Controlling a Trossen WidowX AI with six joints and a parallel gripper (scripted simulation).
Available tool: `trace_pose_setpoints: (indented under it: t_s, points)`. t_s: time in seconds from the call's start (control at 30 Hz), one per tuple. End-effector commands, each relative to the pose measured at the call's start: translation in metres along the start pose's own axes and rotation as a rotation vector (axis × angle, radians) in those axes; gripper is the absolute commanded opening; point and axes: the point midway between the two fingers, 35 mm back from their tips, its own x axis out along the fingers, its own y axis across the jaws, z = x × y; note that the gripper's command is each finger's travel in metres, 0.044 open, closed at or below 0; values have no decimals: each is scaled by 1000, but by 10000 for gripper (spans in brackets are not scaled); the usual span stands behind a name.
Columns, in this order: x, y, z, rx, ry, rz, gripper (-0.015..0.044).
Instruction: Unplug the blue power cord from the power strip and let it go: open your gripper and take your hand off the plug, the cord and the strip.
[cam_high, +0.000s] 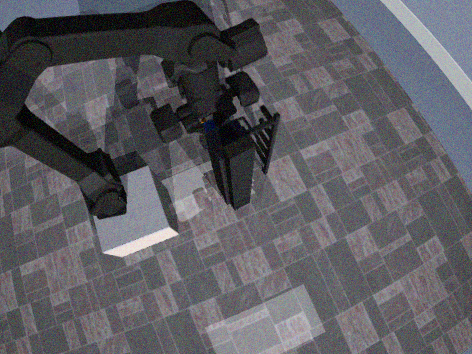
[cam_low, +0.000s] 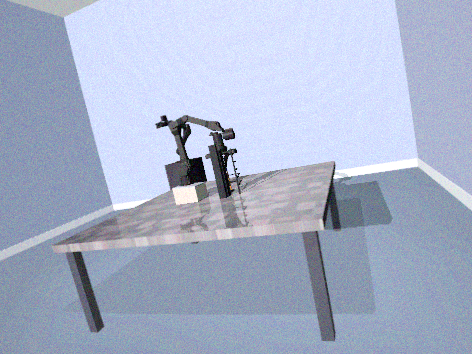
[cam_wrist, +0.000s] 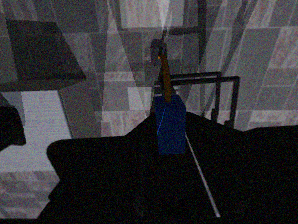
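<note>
On the tiled bench (cam_low: 280, 200), the hand (cam_wrist: 171, 131) pinches the blue plug (cam_wrist: 170, 125) atop the upright strip (cam_high: 235, 167).

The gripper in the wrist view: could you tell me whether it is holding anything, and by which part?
The gripper is closing on the blue plug, its body between the fingers; whether it grips yet cannot be told.
</note>
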Motion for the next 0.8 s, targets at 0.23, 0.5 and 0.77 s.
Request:
trace_pose_setpoints:
  t_s: [0.23, 0.5, 0.77]
  points:
    - [0, -1, 0, 0, 0, -5, 21]
    - [0, -2, 8, 0, -1, -4, 0]
    - [-1, -3, 21, -1, -3, -3, 0]
